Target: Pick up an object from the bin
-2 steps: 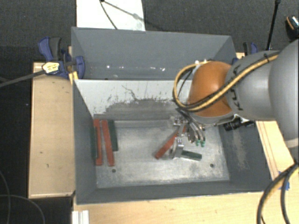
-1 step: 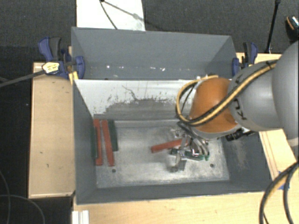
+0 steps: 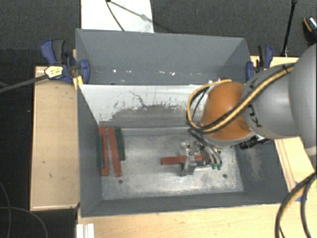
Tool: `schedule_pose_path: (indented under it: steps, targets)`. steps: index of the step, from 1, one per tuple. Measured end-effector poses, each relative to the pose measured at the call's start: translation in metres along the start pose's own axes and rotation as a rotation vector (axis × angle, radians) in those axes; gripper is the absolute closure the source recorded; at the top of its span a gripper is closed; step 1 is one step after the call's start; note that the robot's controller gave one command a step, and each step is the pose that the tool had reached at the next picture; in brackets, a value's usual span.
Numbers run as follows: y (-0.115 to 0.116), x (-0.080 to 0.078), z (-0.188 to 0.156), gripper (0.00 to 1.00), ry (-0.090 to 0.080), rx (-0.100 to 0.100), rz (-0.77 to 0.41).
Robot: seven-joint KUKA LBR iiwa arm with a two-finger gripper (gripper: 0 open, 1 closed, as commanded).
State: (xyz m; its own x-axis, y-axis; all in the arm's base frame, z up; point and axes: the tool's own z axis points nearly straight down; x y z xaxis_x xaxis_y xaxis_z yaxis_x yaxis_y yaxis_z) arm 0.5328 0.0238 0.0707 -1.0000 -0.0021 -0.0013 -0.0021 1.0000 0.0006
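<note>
Setting: I reach from the view's right into a grey metal bin with tall sloped walls, seen from above.
My arm: a thick grey arm with a rounded orange cover at the wrist; black and yellow cables loop round that cover.
My gripper: low at the bin floor, right of the middle, below the orange cover.
Gripper state: I cannot tell how far it is open, or whether it has hold of anything.
Nearest thing: a short, flat red bar lies on the floor, running left to right; its right end reaches my gripper.
Other things: against the bin's left wall, well apart from my gripper, two long red strips lie side by side, pointing front to back, with dark green strips just beside them.
</note>
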Motion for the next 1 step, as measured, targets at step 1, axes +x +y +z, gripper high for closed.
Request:
schedule_pose_path:
  steps: [1]
  targets:
    - [0.0047,0.0200,-0.1287,1.00,-0.007,0.000,-0.049]
